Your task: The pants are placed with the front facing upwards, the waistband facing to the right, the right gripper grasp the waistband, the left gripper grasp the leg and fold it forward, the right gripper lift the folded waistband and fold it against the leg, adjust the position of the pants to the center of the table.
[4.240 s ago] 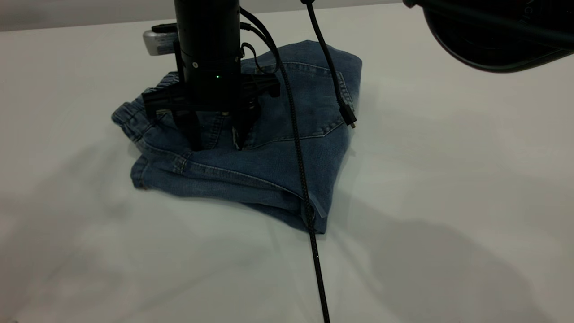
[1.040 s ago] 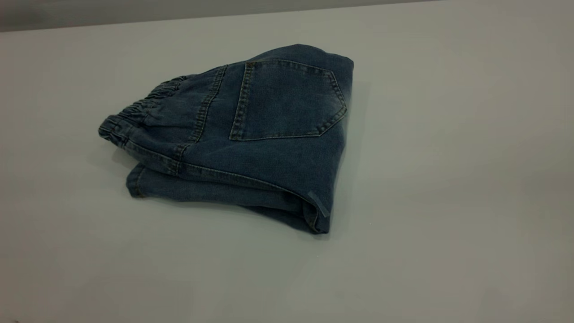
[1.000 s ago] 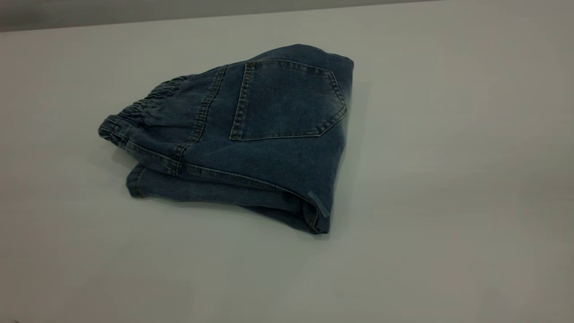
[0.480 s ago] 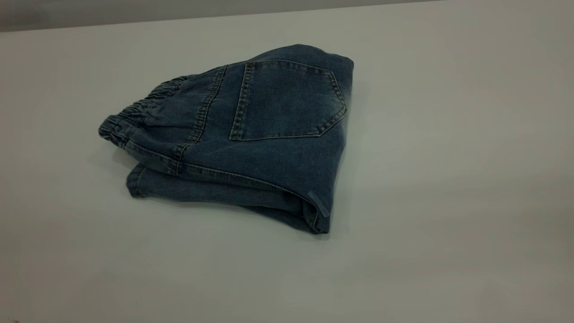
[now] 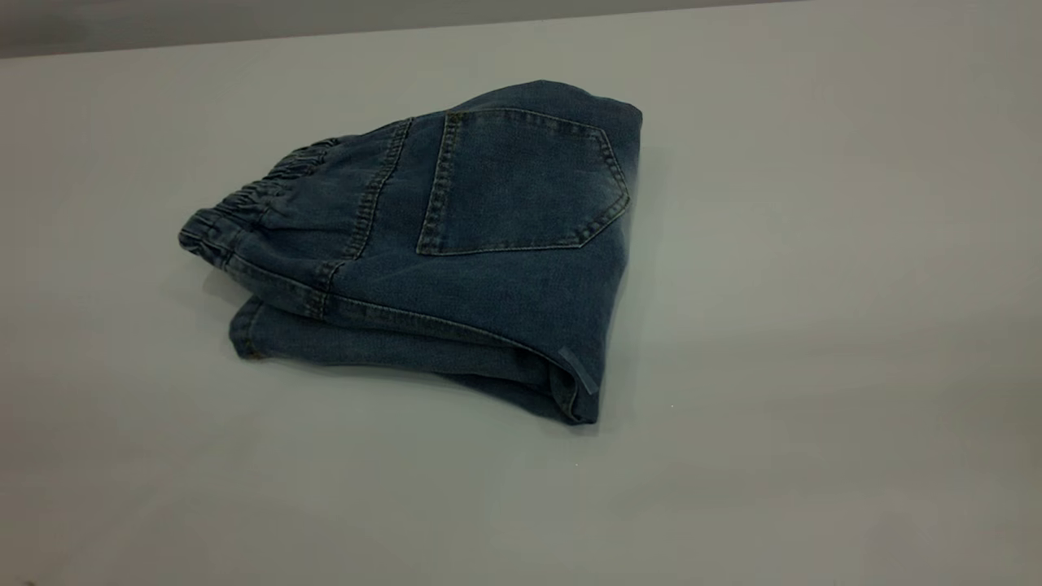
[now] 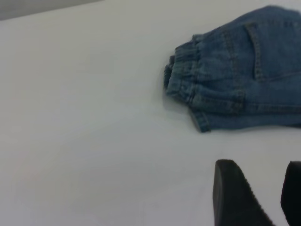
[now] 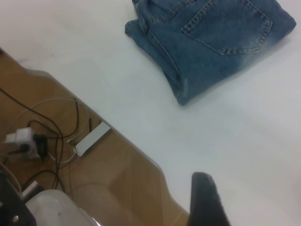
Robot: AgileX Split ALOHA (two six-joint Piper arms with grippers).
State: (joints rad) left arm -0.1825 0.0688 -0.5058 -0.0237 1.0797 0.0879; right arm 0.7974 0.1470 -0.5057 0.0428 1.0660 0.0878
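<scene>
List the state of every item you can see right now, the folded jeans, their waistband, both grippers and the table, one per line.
Short blue denim pants: folded into a compact stack, back patch pocket on top, lying free.
Gathered elastic waistband: bunched at the stack's left end, ungripped.
Left gripper: open, off the pants, over bare table.
Right gripper: one finger visible, away from the pants.
White table: carries the pants.

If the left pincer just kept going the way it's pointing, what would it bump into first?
Probably the bare white table. The left pincer hangs above it; the pants lie further ahead and off to one side, though depth is hard to judge.
</scene>
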